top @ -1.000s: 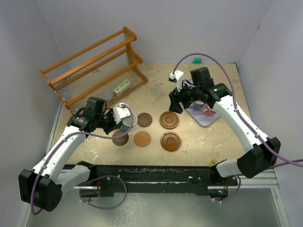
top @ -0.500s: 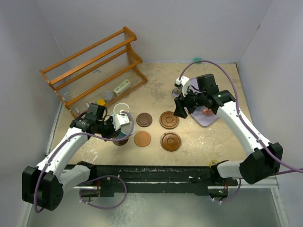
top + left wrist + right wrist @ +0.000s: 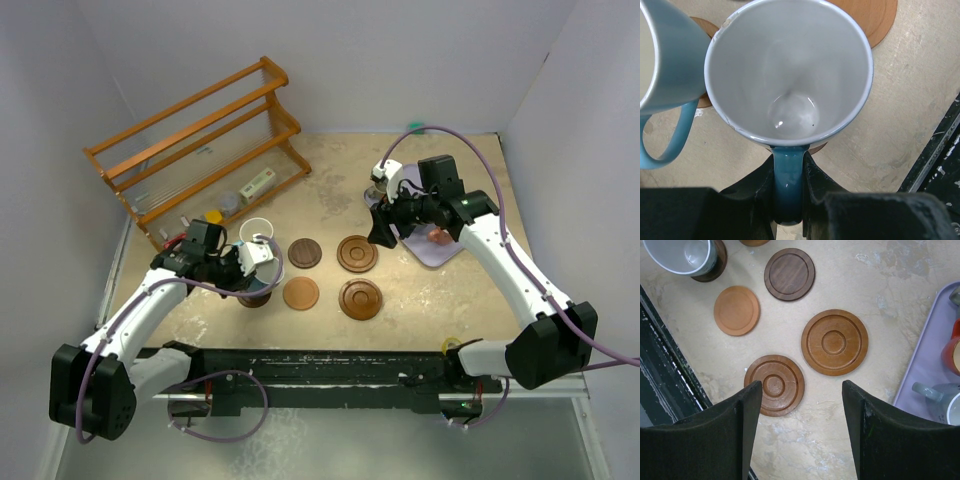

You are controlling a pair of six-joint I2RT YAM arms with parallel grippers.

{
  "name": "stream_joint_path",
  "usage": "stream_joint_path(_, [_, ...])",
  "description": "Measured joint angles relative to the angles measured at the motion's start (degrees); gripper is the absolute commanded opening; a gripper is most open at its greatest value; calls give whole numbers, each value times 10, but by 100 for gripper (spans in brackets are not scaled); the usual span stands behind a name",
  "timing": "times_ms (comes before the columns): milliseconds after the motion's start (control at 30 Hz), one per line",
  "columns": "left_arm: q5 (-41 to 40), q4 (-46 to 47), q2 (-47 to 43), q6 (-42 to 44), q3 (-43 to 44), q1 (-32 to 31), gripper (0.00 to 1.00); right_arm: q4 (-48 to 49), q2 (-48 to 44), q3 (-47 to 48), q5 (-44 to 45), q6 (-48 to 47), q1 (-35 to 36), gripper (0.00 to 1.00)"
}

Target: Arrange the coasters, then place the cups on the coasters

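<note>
Teal cup [image 3: 790, 65] handle between left fingers [image 3: 754, 194]

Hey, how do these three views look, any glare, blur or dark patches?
Top external view: evenly lit and sharp, no glare. Left wrist view: the held cup fills the frame, a small glint on its glazed bottom, the left tool below it almost black. Right wrist view: the ringed coaster at centre is crisp; the right tool is a dark silhouette.

At the black left gripper [image 3: 788, 192], the teal cup [image 3: 790, 75] is white inside; the pale-blue cup [image 3: 665, 55] stands left of it. Ahead of the right gripper [image 3: 801, 387]: 2 reddish-brown ringed coasters [image 3: 834, 342] [image 3: 774, 385], 1 dark-brown coaster [image 3: 789, 274], 1 plain tan coaster [image 3: 736, 310]. Lavender tray [image 3: 927, 360] to its right.
</note>
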Motion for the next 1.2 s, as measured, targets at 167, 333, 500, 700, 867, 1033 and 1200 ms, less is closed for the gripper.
stream_joint_path(167, [0,3,3,2,0,0,3,0,0,0,0,-2,0,67])
stream_joint_path(333, [0,2,3,10,0,0,6,0,0,0,0,-2,0,68])
stream_joint_path(500, [0,0,4,18,0,0,13,0,0,0,0,-3,-1,68])
stream_joint_path(700, [-9,-9,5,27,0,0,20,0,0,0,0,-5,-2,68])
stream_joint_path(867, [-26,-28,6,35,0,0,22,-1,3,0,0,-8,-3,68])
stream_joint_path(1033, [-35,-40,7,40,0,1,25,-3,4,0,-1,-12,-3,68])
stream_joint_path(1200, [-43,-50,7,49,0,2,27,-4,4,0,-2,-16,-3,68])
